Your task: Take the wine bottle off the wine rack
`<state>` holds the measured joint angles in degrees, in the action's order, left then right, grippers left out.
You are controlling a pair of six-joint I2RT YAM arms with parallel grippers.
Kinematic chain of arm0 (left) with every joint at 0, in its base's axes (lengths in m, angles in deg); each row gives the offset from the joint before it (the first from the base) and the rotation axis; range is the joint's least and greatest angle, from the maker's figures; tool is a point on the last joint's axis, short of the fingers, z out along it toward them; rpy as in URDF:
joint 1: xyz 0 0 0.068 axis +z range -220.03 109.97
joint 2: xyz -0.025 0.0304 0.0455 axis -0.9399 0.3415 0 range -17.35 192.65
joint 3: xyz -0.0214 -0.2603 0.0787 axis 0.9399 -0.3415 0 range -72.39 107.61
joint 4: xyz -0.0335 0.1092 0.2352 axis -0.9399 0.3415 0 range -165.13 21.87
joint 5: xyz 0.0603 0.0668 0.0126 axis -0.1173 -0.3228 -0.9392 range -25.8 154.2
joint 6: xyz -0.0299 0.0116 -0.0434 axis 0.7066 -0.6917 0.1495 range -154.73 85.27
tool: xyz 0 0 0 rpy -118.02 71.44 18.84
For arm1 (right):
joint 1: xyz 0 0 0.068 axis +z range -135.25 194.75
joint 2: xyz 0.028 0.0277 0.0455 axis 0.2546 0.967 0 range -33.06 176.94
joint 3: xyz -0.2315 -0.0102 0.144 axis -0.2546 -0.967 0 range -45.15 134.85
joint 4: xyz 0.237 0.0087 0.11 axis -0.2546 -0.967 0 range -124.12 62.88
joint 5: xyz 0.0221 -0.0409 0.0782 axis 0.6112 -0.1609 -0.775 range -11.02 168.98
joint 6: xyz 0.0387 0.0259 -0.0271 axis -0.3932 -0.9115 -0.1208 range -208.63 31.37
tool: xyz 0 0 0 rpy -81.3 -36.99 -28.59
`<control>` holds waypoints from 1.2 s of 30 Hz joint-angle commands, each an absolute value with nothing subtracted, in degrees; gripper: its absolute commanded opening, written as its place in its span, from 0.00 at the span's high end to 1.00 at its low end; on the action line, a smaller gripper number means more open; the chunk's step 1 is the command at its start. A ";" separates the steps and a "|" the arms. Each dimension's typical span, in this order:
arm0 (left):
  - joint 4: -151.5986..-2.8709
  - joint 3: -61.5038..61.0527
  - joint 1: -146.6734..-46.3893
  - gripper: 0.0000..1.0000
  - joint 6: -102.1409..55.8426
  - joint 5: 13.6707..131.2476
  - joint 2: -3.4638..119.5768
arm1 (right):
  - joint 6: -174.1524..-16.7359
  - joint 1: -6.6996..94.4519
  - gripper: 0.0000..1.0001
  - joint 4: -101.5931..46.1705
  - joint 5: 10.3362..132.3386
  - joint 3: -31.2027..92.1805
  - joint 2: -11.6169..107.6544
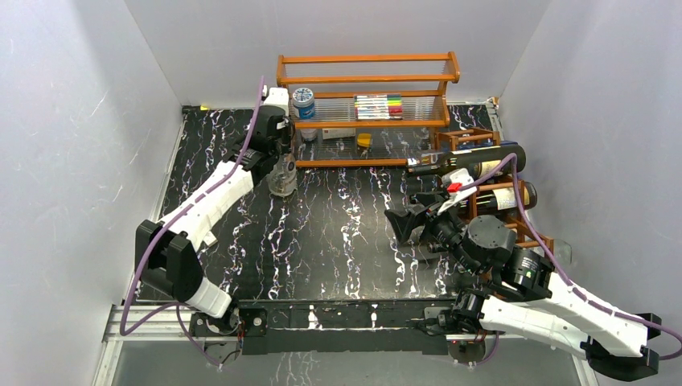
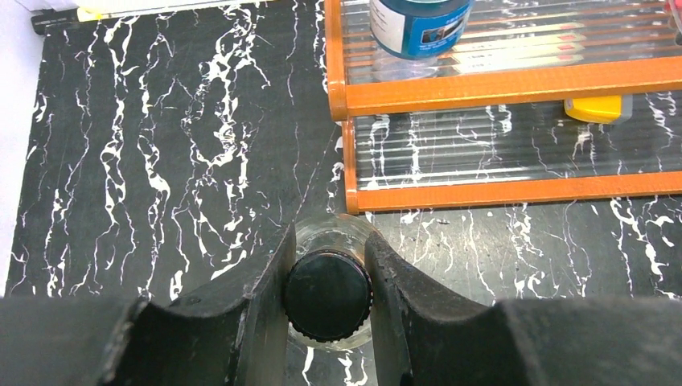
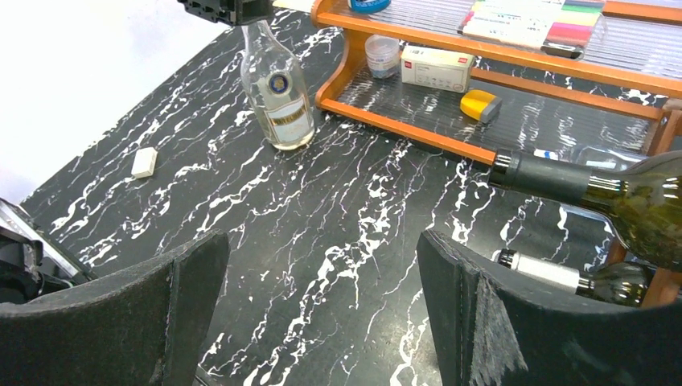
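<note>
Pale walls closed in the table (image 1: 338,233) on the left, back and right. An orange shelf (image 1: 366,79) with ribbed clear panels ran along the back wall, and the wine rack (image 1: 465,135), a frame of thin reddish-brown wooden bars, stood at the right edge, just beside the shelf's right end. A broad stretch of black, white-veined tabletop lay between the two arms; a small white block (image 3: 145,161) lay near its left side.

The left gripper (image 2: 328,249) was clenched on the neck of an upright clear glass bottle (image 3: 277,88) just under its ribbed black cap (image 2: 328,296). That bottle stood on the table just in front of the shelf's left end.

The right gripper (image 3: 322,249) was spread wide and held nothing. It hung over the table to the left of the rack, near the bottle necks but apart from them.

The upper wine bottle (image 1: 474,163), dark green glass with a dark sleeve on its neck, lay on its side in the rack, neck jutting left past the bars. A second bottle (image 1: 503,197) lay in the rack below it.
</note>
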<state>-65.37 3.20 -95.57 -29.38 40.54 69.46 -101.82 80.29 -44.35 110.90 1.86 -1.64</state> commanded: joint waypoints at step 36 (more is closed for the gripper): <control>-80.98 -16.39 -94.73 0.02 -31.82 61.00 35.31 | -95.14 80.49 0.02 -89.94 123.03 36.66 19.35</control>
<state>-77.04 -15.29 -94.89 -31.55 58.05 38.31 -101.93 80.31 -83.30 119.77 32.55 16.48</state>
